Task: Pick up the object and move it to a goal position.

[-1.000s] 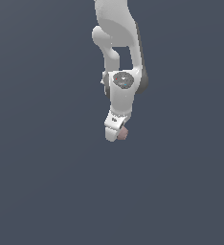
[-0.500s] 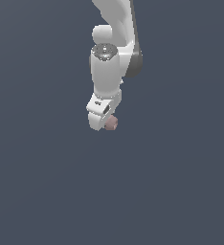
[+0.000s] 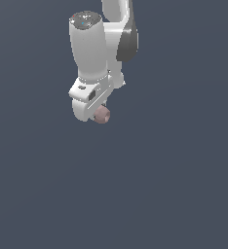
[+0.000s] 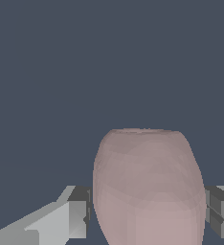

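A plain, flat slate-blue backdrop (image 3: 184,185) — evenly lit throughout.

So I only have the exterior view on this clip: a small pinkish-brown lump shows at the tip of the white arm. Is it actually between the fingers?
Observer: Yes. In the wrist view the pinkish-brown rounded lump sits between both grey fingertips.
Operator: Is there any gap at the pads?
Observer: None that I can see; the white gripper has a pad at each flank of the lump.
Operator: Is there anything beyond it?
Observer: Only plain dark blue-grey background.
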Available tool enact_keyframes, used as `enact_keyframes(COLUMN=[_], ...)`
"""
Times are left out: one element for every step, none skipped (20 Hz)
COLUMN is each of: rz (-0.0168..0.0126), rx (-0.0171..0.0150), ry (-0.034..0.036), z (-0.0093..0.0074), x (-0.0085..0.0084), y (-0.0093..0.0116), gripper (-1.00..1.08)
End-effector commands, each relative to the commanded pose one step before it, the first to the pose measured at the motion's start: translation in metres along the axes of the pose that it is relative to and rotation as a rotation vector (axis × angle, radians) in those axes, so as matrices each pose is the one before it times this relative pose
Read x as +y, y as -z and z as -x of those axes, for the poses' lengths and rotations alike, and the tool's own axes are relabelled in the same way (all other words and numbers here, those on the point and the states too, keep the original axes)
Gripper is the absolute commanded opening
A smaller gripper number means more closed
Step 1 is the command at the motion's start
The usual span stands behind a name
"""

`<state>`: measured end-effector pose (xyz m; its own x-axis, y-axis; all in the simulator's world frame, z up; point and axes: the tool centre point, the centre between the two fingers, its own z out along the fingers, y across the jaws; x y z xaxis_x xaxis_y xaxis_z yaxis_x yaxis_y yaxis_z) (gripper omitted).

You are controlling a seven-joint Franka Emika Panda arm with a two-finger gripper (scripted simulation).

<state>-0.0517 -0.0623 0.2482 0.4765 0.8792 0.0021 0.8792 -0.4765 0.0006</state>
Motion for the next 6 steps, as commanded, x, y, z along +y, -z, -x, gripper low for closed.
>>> enact_keyframes(rz=[-0.00106, 0.00000, 0.00018, 0.00000, 0.00013, 0.00000], rx=[-0.00077, 0.00000, -0.00058, 0.00000, -0.00042, 0.00000], ry=[0.00061, 0.00000, -0.00033, 0.00000, -0.00022, 0.00000], z=[0.00494, 0.00124, 0.00097, 0.00066, 0.00039, 0.00012], x=[0.00312, 0.00102, 0.00087, 0.00064, 0.00042, 0.00014], y=[0.00889, 0.00225, 0.00168, 0.00118, 0.00067, 0.00022], gripper=[-1.00, -1.00, -1.00, -1.00, -1.00, -1.00])
